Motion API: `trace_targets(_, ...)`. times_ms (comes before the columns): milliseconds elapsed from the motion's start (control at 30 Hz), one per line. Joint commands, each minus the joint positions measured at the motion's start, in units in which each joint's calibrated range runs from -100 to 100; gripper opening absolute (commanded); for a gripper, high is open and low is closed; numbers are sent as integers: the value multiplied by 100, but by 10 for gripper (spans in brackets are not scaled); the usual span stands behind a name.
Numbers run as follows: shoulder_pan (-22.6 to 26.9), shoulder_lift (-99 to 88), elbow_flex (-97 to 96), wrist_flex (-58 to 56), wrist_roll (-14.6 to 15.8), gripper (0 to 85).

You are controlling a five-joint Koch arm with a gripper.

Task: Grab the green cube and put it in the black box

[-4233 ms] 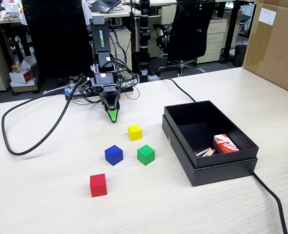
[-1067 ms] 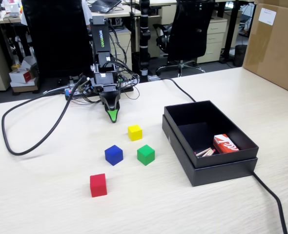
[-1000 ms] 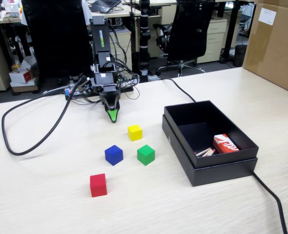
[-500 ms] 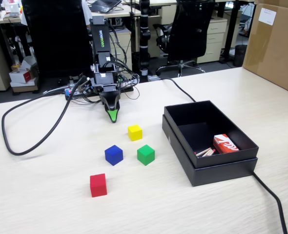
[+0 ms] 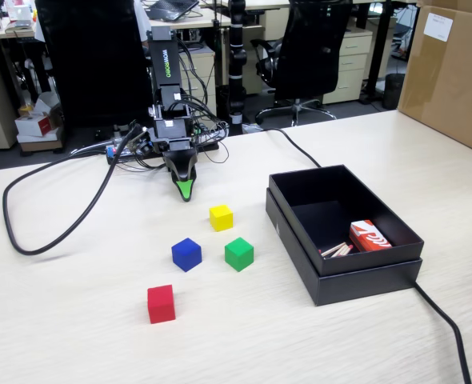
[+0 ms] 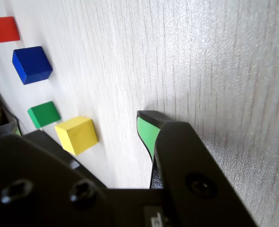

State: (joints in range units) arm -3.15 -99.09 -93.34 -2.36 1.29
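Gripper (image 5: pixel 186 194) points its green tip down at the table with nothing in it; whether its jaws are apart I cannot tell. Beyond the tip, past the yellow cube (image 5: pixel 221 217), sits the green cube (image 5: pixel 238 254), untouched, with the black box (image 5: pixel 300 234) further off beside it. Folded low near its base, the arm looks parked, the reach not begun.

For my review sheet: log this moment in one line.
tool: by table, empty | green cube: on table, untouched | black box: no cube inside
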Motion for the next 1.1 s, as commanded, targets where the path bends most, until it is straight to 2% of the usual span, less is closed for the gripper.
trace_targets(0,0,36,-177,-62,-10,488)
trace_targets(900,-107,36,-86,-105,-24,491)
trace_targets(1067,-122,59,358,-995,-78,491)
